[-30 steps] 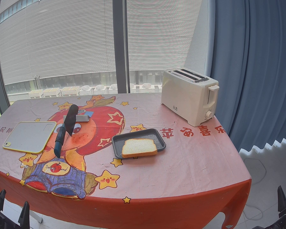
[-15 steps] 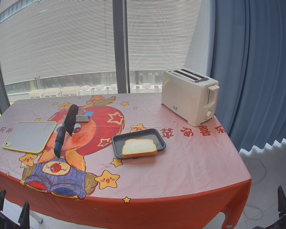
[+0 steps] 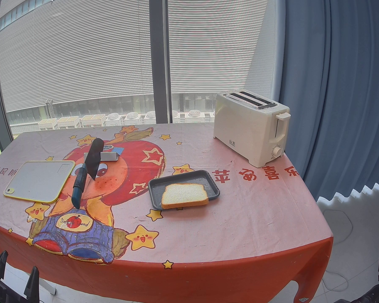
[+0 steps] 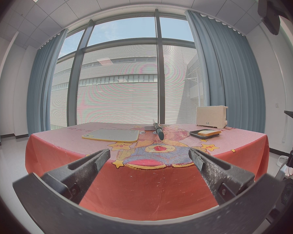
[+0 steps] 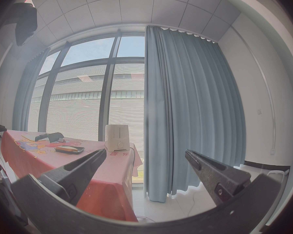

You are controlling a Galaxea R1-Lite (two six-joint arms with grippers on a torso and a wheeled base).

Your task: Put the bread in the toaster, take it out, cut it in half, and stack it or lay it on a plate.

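Observation:
A slice of bread (image 3: 184,195) lies on a dark rectangular plate (image 3: 156,187) near the table's middle. The cream toaster (image 3: 251,126) stands at the back right, both slots empty and its lever up. A blue-handled knife (image 3: 84,171) rests on a small grey stand, beside a white cutting board (image 3: 40,180) at the left. My left gripper (image 4: 147,158) hangs open below the table's front left edge, its fingertips (image 3: 31,282) at the head view's bottom corner. My right gripper (image 5: 145,160) is open, low off the table's right side.
An orange printed cloth (image 3: 240,228) covers the table and hangs over its front edge. A blue curtain (image 3: 337,81) falls close behind and to the right of the toaster. A window (image 3: 84,51) runs along the table's far side.
The right gripper's fingertips have shifted toward the right edge in the head view. The left gripper and the things on the table have stayed put.

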